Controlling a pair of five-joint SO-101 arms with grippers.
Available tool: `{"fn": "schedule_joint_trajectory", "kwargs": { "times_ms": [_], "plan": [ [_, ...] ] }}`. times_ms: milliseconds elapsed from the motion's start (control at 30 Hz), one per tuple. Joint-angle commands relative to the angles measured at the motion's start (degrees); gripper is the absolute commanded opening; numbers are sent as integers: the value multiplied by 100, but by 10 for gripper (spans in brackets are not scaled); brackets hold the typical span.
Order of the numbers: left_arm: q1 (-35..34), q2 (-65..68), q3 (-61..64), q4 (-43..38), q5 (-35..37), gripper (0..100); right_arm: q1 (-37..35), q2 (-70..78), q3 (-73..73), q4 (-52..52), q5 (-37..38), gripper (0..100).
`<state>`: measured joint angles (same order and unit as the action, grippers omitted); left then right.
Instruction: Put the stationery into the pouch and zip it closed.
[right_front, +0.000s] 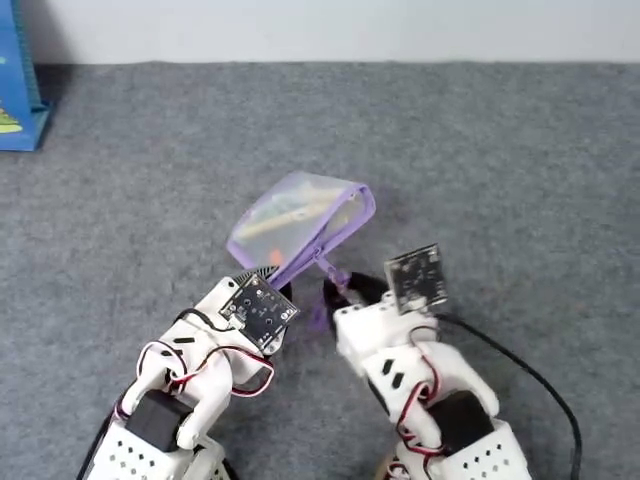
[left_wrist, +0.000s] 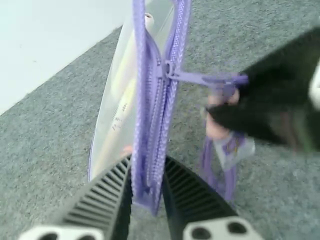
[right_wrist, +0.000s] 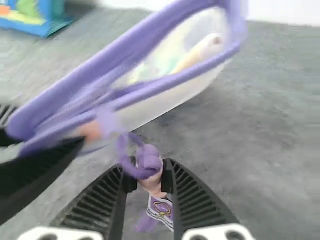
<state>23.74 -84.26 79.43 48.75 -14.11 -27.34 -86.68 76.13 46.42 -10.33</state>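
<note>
Across the whole scene spreads a grey felt-covered table (right_front: 500, 150). Two white arms rise from its near edge, the left arm (right_front: 190, 380) and the right arm (right_front: 420, 390) side by side. Just ahead of them, near the table's middle, sits the pouch (right_front: 295, 215), clear-sided with purple trim, one end raised off the felt. A blue box (right_front: 18, 90) stands well apart at the far left edge.

The left gripper (left_wrist: 147, 172) has its fingers pressed onto the pouch's near end, pinching the purple zip tape between them. The right gripper (right_wrist: 148, 172) sits just beside it, fingers pinching the knotted purple pull cord (left_wrist: 200, 78).

Inside the pouch lies the stationery (right_wrist: 200, 50), pale pen-like shapes seen through the clear wall. The slider (left_wrist: 167, 70) sits partway along the zip; beyond it the mouth gapes. A small tag (right_wrist: 161, 207) hangs below the cord.
</note>
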Motion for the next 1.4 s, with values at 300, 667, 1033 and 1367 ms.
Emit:
{"fn": "schedule_joint_trajectory", "kwargs": {
  "times_ms": [300,667,1033,1367],
  "plan": [
    [-114,0,-84,44,114,10,1833,-40,0,-1209,334,8],
    [-114,0,-84,53,114,10,2993,-40,35,-1780,334,8],
    [-114,0,-101,158,97,10,3793,-40,35,-1930,624,8],
    [-114,0,-101,149,97,10,3829,-48,44,-1877,853,12]
  ]
}}
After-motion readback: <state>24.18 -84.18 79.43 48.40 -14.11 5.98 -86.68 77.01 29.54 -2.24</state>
